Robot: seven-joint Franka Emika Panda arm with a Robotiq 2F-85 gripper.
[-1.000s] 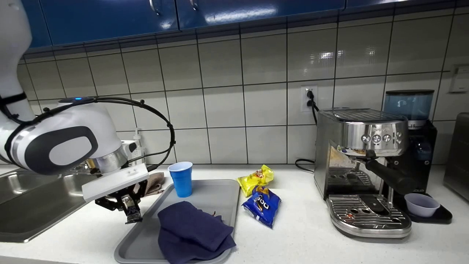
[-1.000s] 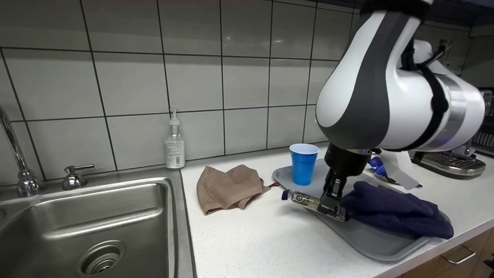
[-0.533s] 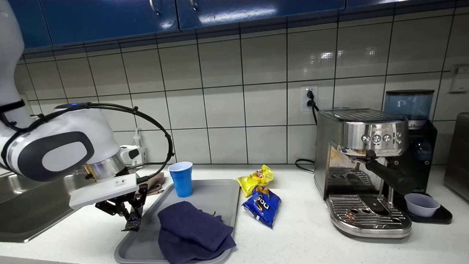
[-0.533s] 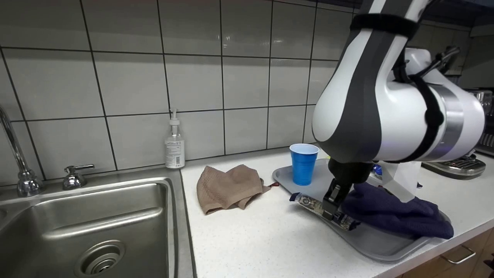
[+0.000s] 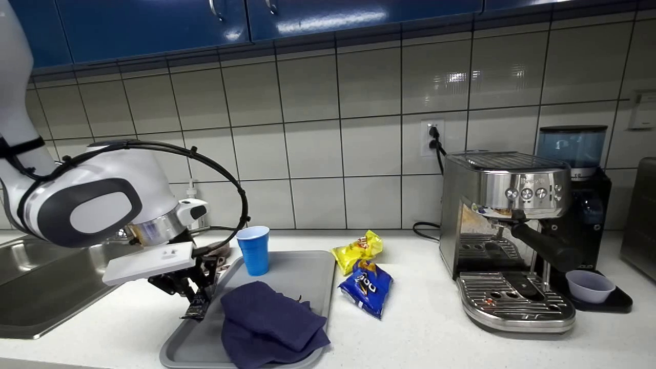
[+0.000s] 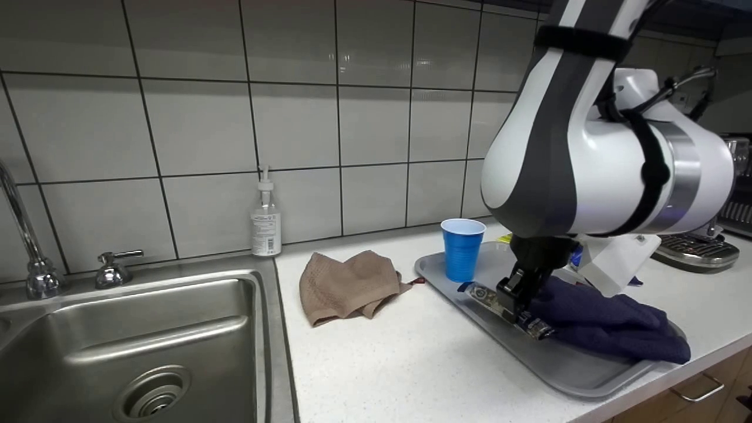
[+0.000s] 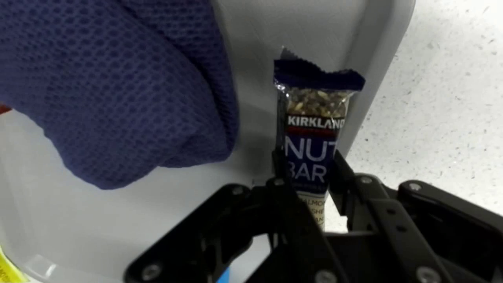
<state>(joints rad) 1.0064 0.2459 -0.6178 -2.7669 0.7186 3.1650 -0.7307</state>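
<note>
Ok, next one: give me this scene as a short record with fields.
Pincer: closed on a wrapped nut bar
Bar position: over an edge of the gray tray; contact with it unclear
On tray: upright blue cup, rumpled navy cloth
Beside tray: yellow snack bag, blue snack bag
Near sink: brown cloth, pump bottle
Appliance: espresso machine

We see glossy white arm, dark grey stripe, black strap, silver band, looping black cable. We note black gripper, jointed links, round silver screws.
</note>
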